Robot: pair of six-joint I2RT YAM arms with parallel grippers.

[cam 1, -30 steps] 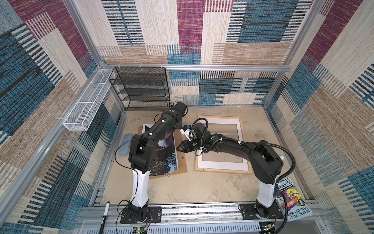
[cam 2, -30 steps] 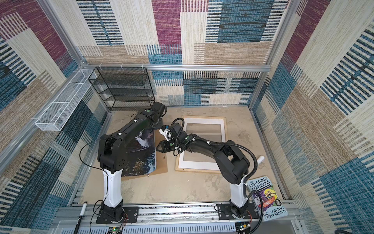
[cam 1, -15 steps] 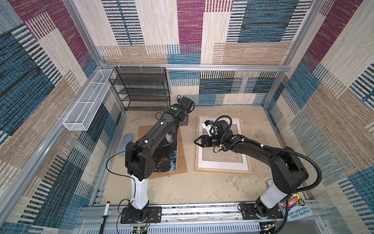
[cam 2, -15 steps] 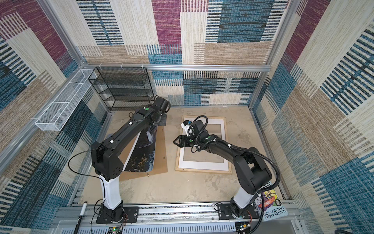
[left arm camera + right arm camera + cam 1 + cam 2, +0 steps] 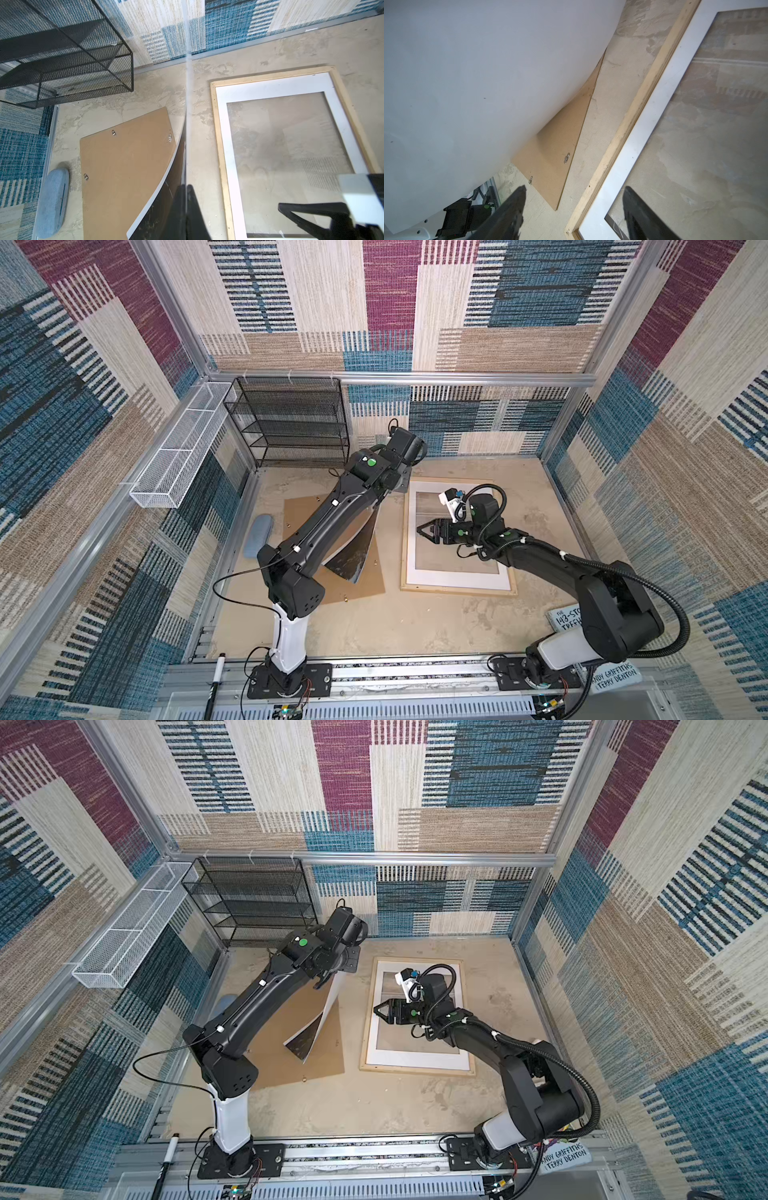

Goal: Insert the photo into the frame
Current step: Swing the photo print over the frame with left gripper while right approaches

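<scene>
The left claw [image 5: 186, 193] was pinched shut on one edge of the photo [image 5: 353, 553]. The photo hung lifted and curled between the left arm and the frame [image 5: 631, 118], with its dark printed face toward the arm and its white back toward the frame. Its low corner hung over the brown backing board [image 5: 124, 166]. Whether it touched the board could not be told from the top views. The photo was outside the frame.

The right claw [image 5: 571, 209] had its jaws wide apart and gripped nothing. It was poised above the frame's left side, pointing toward the photo.

The frame lay flat on the table [image 5: 415, 626], right of the board and apart from it. Inside it sat the white mat [image 5: 270, 89], snug against the wood strips on every visible side. The mat's opening showed the table surface with faint reflections, so a clear pane probably lay there.

The backing board lay flat, hanger clips up. A blue-grey case [image 5: 52, 203] lay just left of it. A black mesh rack [image 5: 286, 423] stood at the back wall. A white wire basket [image 5: 178, 448] hung on the left wall.
</scene>
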